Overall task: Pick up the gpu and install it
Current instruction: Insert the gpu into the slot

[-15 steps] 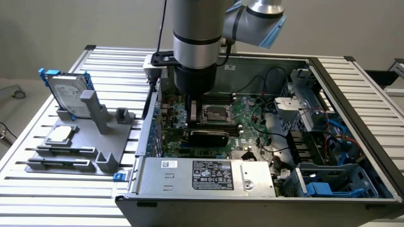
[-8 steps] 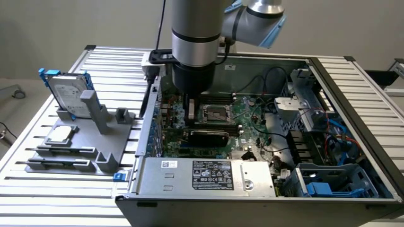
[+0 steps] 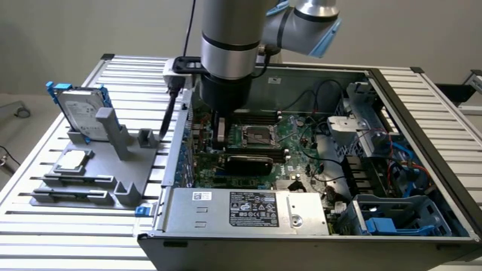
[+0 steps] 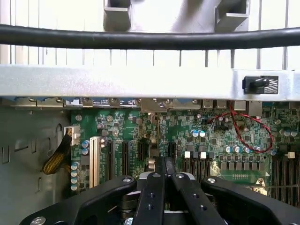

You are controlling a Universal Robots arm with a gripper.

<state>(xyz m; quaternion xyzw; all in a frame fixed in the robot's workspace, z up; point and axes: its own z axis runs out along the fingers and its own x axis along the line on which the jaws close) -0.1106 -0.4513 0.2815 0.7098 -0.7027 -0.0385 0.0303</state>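
One gpu (image 3: 249, 164): we see it on edge on the motherboard (image 3: 301, 152), beside the CPU socket (image 3: 254, 135), inside the case (image 3: 421, 113).
End effector (image 4: 164, 164): narrow, fingers pressed together, near gpu's end; grip on it, we cannot tell.
Table (image 3: 45, 226): carries case.

Exterior view high and off to one side, angled down on my arm (image 3: 226, 51) and the open computer case (image 3: 421, 141), my wrist camera close over the motherboard (image 4: 206, 136), both sharing that board.
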